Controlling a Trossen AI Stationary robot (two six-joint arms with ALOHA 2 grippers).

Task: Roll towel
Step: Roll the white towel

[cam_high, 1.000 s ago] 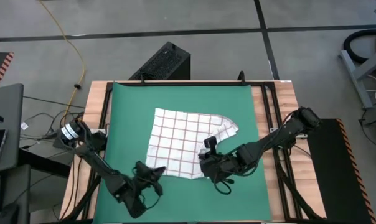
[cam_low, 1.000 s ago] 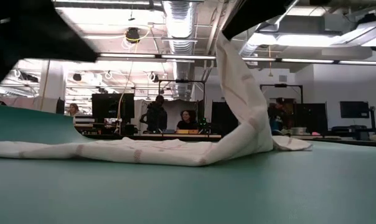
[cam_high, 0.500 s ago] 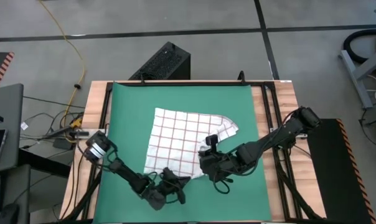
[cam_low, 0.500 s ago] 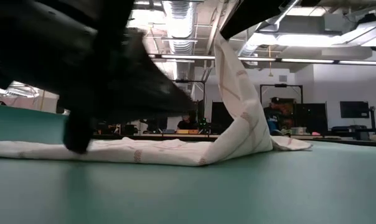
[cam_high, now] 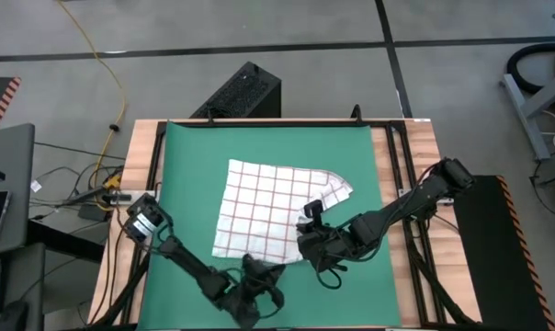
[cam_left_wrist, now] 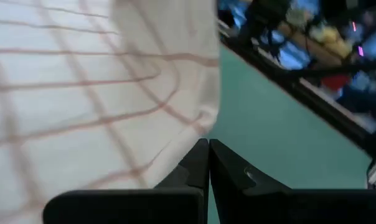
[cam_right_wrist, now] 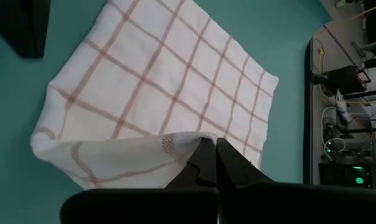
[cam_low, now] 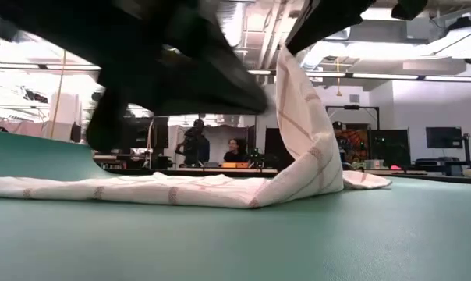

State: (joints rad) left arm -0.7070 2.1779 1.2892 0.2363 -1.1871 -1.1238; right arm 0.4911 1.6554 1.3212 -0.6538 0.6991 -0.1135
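Right gripper (cam_right_wrist: 210, 149) pinches towel (cam_right_wrist: 169, 93) corner, lifted.

The towel (cam_high: 276, 210) is white, crossed by a grid of thin reddish-brown lines. It lies on a plain green mat (cam_high: 190, 156) covering a light wooden desk (cam_high: 430, 147). Both arms are black, and the floor (cam_high: 213, 37) is grey.

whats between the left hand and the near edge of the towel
In the high view nothing lies between them: the left hand sits right at the near edge of the towel, with green mat around it. Whether it touches is unclear.
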